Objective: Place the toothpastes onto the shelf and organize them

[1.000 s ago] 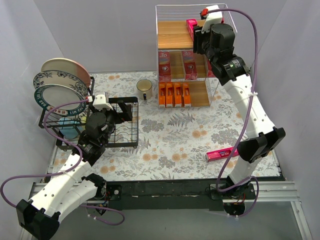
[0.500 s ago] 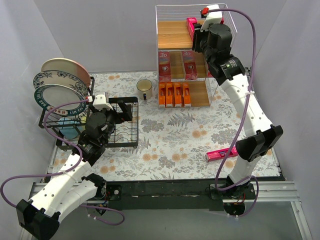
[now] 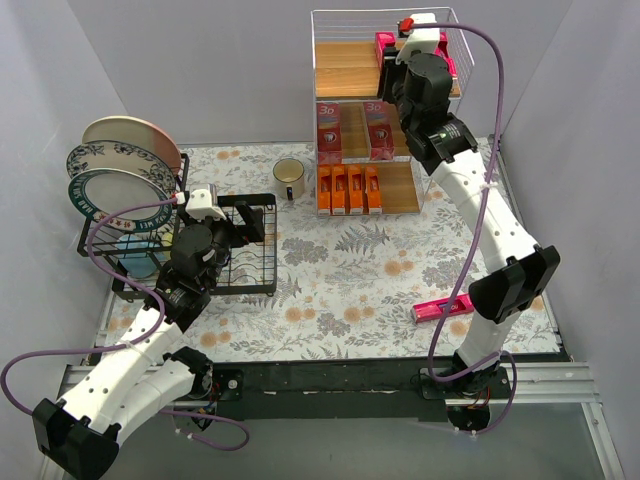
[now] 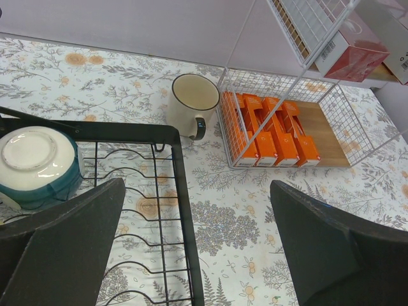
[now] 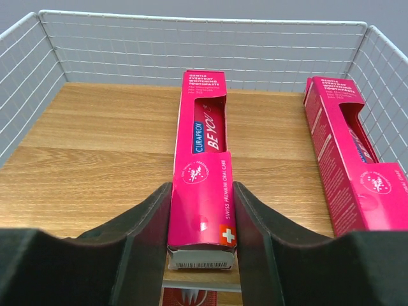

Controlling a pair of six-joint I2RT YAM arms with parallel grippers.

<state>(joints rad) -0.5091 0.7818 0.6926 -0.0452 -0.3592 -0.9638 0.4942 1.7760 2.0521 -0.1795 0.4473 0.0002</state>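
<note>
My right gripper (image 5: 201, 242) is opening around a magenta toothpaste carton (image 5: 203, 185) that lies lengthwise on the top board of the shelf (image 5: 95, 146). A second magenta carton (image 5: 347, 172) lies to its right on the same board. From above, the right gripper (image 3: 402, 55) is over the shelf's top tier (image 3: 345, 68), with a magenta carton (image 3: 384, 44) showing beside it. Two red cartons (image 3: 352, 128) stand on the middle tier and several orange ones (image 3: 348, 190) on the bottom tier. Another magenta carton (image 3: 443, 307) lies on the table. My left gripper (image 4: 197, 248) is open and empty.
A black wire dish rack (image 3: 235, 250) with plates (image 3: 125, 165) and a bowl (image 4: 35, 162) stands at the left. A beige mug (image 3: 289, 177) sits left of the shelf. The floral tablecloth (image 3: 350, 270) covers the middle.
My right arm has reached further back over the shelf's top tier with the magenta carton. The left arm has not moved.
</note>
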